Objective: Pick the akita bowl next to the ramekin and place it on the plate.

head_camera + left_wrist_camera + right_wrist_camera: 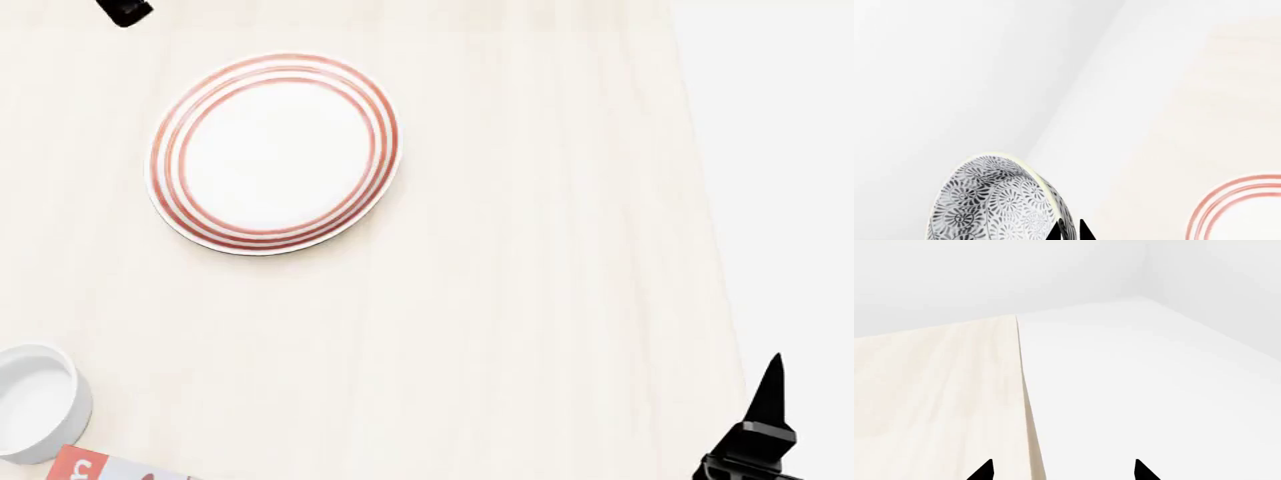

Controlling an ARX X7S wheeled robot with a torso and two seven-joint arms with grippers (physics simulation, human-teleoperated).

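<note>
In the left wrist view the akita bowl [994, 200], grey-and-white floral patterned, fills the lower part of the picture, seen tilted. My left gripper [1069, 226] is shut on it, one black fingertip inside the rim and one outside. An arc of the red-ringed plate [1227, 210] shows off to one side of the bowl. From the head view the plate [274, 152] lies on the light wood table with nothing on it, and the white ramekin [34, 400] stands at the near left. The bowl is out of that view. My right gripper [1063, 470] is open and holds nothing.
A black part [123, 10] pokes in at the head view's top edge, toward the left. A red-and-white box corner [94, 467] lies by the ramekin. The table's right edge [707, 200] runs near my right gripper [770, 395], which hangs over that edge [1024, 390].
</note>
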